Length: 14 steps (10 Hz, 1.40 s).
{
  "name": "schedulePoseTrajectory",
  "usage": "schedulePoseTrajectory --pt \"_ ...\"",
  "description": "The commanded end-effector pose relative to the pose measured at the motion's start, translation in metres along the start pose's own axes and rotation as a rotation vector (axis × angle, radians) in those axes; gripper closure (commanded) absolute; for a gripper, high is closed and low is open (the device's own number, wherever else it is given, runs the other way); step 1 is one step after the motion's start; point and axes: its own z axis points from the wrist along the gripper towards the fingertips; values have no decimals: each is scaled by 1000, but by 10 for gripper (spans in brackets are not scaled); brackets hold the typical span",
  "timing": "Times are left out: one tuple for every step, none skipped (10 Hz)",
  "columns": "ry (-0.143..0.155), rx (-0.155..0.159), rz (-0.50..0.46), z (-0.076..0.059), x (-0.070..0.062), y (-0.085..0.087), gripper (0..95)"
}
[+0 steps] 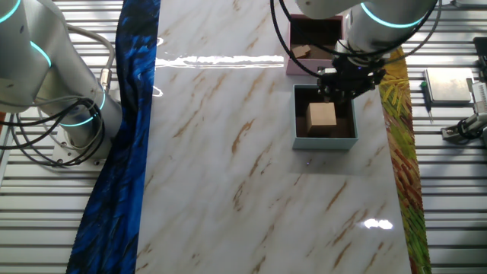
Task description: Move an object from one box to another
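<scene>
One wooden block (322,116) sits inside your grey-blue box (326,141); the gripper (348,85) hovers at its far wall, grip state unclear. Descend off-centre and you'll clip that wall, shoving it against the pink box (293,67).

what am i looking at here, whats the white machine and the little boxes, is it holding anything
One picture, from a fixed camera looking down at a marble-patterned table. The white arm entering from the top right is a robot. Its black gripper hangs over the far edge of a grey-blue box with a tan block inside. Behind that sits a pink box holding a smaller tan piece. The fingers seem to hold nothing, though I cannot tell if they are open. A second white arm stands at the left.
</scene>
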Motion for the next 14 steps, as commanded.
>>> schedulePoseTrajectory --pt "-5 -7 29 0 1 1 570" --pt "-7 -2 55 0 1 1 570" --pt "-4 1 71 0 1 1 570" --pt "6 3 72 0 1 1 380" --pt "5 2 74 1 -1 2 380" --pt "4 0 65 3 -1 1 190" --pt "3 -2 54 5 0 1 190" --pt "0 -2 44 7 1 2 190" --pt "-3 -2 41 9 2 5 190" --pt "-5 -2 45 12 3 10 190" --pt "-3 0 44 15 4 12 190" --pt "-2 2 39 19 5 12 190" --pt "-3 6 38 24 7 11 190" --pt "-7 7 38 28 9 10 190"
